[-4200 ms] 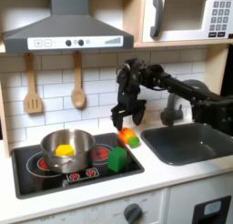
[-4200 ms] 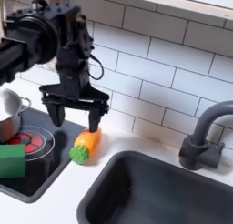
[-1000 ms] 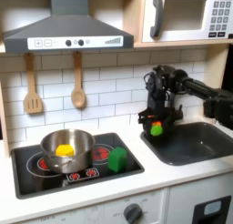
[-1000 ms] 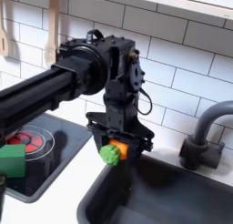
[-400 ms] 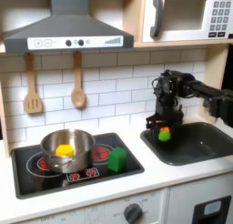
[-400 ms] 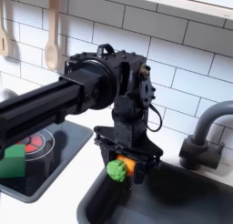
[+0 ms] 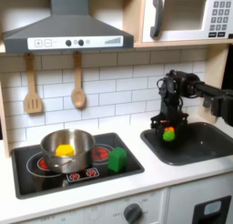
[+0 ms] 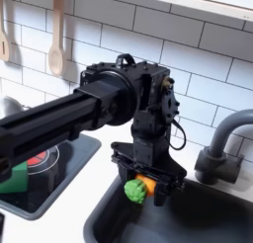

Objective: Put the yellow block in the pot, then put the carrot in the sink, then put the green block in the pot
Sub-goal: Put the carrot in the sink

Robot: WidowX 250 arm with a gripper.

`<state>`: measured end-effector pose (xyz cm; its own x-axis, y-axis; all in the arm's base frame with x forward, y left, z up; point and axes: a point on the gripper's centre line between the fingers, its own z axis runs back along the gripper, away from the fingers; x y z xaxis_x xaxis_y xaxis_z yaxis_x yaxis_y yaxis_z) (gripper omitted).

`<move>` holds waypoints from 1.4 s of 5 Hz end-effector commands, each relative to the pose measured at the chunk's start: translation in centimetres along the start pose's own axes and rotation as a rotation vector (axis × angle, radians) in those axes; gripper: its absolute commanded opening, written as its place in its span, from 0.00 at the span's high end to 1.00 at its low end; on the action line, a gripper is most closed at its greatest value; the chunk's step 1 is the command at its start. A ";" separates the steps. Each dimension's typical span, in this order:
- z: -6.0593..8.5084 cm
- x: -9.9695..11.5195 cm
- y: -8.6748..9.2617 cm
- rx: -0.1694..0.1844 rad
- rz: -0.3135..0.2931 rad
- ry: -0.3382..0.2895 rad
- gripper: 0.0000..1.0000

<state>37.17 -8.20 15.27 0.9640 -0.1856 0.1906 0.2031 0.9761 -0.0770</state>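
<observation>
Closed across its orange middle, the gripper (image 8: 144, 188) holds the carrot (image 8: 138, 187) over the sink's (image 8: 212, 219) left end in the second exterior view; it looks light, stiff and slippery.

Carrot (image 8: 138, 187) showing orange body, green tip; same colours in first exterior view (image 7: 167, 133). Gripper (image 8: 146, 186) and arm (image 8: 69, 109) appearing black. Sink (image 7: 191, 142) showing dark grey; faucet (image 8: 219, 148) dark grey too. Pot (image 7: 65, 149) gleaming silver steel, yellow block (image 7: 65, 150) sitting bright inside. Green block (image 7: 117, 158) glowing bright green at pot's 4 o'clock. Stovetop (image 7: 77, 168) showing black with red burner rings. Wall tiles (image 8: 212, 44) showing white, grey grout lines. Spoons (image 7: 78, 94) showing pale wood.
</observation>
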 end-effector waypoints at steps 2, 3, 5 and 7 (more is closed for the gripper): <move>-1.3 -1.3 0.6 0.004 -0.005 0.034 1.00; -2.0 -1.4 0.6 -0.007 -0.004 0.045 1.00; -2.1 -1.5 0.0 -0.034 -0.016 0.032 1.00; -1.7 -1.5 0.1 -0.053 -0.008 0.026 0.00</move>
<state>35.92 -8.17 13.14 0.9661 -0.2011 0.1616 0.2224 0.9667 -0.1264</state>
